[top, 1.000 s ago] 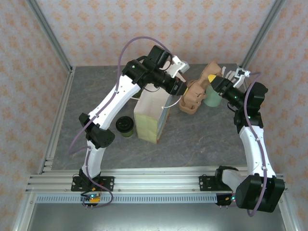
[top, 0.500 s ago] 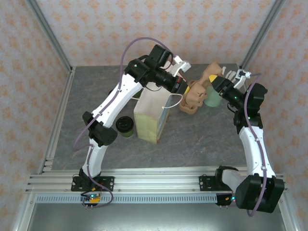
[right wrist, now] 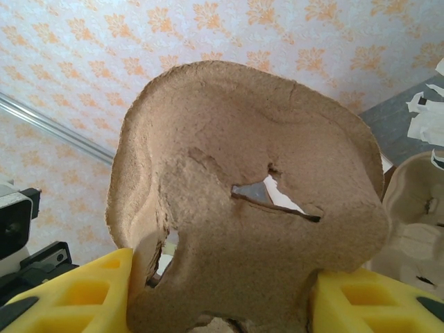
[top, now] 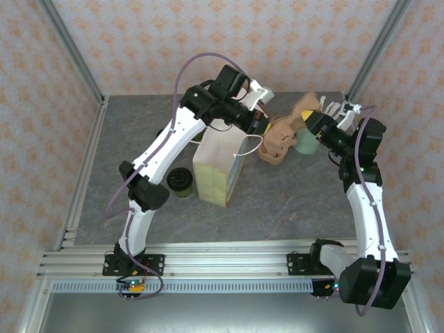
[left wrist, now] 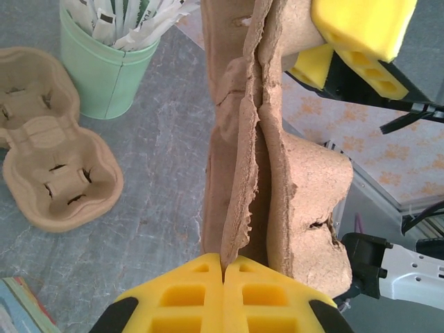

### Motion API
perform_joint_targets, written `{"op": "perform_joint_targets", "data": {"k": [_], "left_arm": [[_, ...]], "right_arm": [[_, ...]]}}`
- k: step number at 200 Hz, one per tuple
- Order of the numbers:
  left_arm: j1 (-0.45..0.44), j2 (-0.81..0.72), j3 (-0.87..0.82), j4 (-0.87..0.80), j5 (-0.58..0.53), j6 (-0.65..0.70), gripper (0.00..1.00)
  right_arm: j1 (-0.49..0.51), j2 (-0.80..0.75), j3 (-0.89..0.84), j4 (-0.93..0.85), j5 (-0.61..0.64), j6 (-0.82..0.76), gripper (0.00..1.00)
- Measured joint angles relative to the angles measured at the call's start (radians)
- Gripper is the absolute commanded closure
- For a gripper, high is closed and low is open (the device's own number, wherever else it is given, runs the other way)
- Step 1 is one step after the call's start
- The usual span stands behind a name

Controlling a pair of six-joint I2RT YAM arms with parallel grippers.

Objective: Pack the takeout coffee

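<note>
1. One takeout coffee [top: 180, 182] stands on the tabletop [top: 139, 139], just beside the paper bag [top: 216, 166] at its nine o'clock.
2. Left claw [top: 263, 127], at one o'clock of the bag, is pinched tight on the edge of a pulp cup carrier [left wrist: 239, 139].
3. Right claw [top: 306, 116] clamps the carrier's other end, with pulp between its fingers.
4. Green cup [top: 305, 142] of packets stands at that claw's six o'clock.

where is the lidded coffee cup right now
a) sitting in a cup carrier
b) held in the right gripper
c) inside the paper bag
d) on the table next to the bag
d: in the top view the takeout coffee stands on the table just left of the paper bag, while the left gripper and right gripper are both clamped on the cup carrier.
</note>
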Motion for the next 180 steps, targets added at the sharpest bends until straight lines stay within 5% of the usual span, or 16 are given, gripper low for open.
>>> {"op": "perform_joint_targets", "data": {"k": [82, 180], "left_arm": [[0.012, 0.000, 0.001, 0.031, -0.017, -0.001, 1.00], [0.022, 0.035, 0.005, 0.084, -0.018, -0.049, 1.00]], "right_arm": [[-0.013, 0.050, 0.061, -0.122, -0.008, 0.013, 0.61], [0.002, 0.112, 0.166, -0.305, 0.090, 0.006, 0.26]]}}
